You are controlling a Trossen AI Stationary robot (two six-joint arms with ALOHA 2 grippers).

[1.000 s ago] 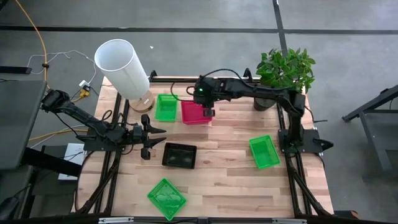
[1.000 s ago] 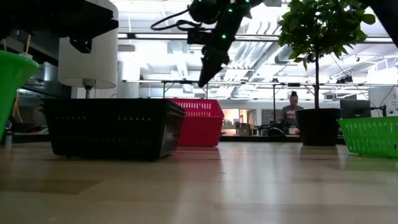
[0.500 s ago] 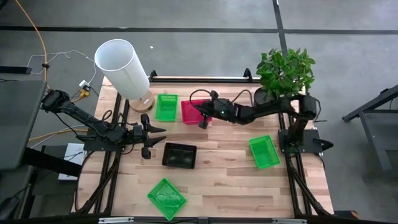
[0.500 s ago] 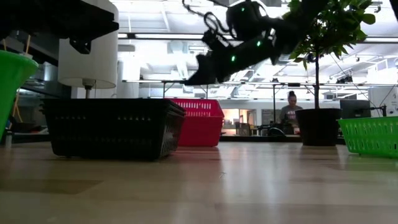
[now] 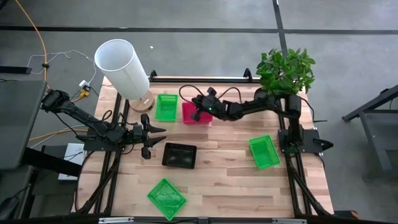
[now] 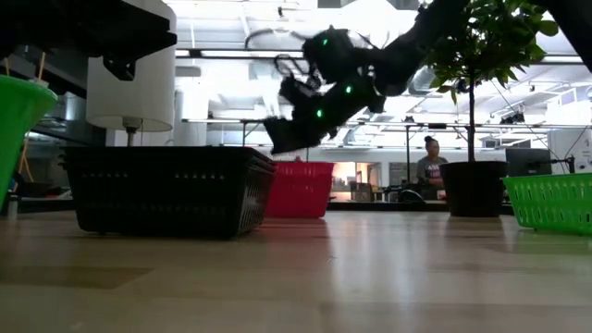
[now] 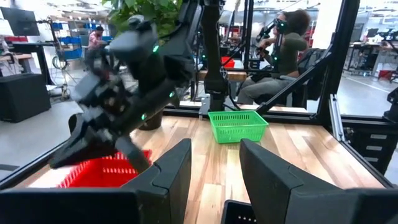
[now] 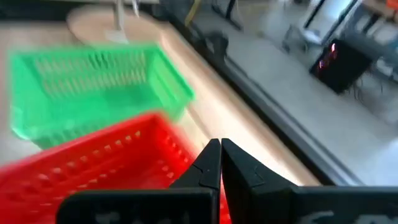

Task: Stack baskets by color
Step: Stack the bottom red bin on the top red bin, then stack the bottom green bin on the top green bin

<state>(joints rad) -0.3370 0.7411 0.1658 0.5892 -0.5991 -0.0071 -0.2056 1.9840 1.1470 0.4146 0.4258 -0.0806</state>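
Right tool [image 5: 198, 116] pinched shut, empty, above the pink basket [image 5: 191, 112]
Left tool [image 5: 147, 135] half-open, empty; closed fingers could shove the basket instead of gripping

The table [image 5: 230, 171] is pale wood in light planks. On it lie 3 bright green baskets with slotted mesh sides: 1 by the cylinder [image 5: 165, 106], 1 on the right [image 5: 264, 152], 1 at the front [image 5: 167, 198]. The pink-magenta basket [image 5: 189, 114] reads red in the wrist views. The black basket [image 5: 180, 155] is dark throughout. The cylinder [image 5: 122, 66] is plain white. The plant [image 5: 286, 68] has green leaves in a black pot. Both arms are dark.
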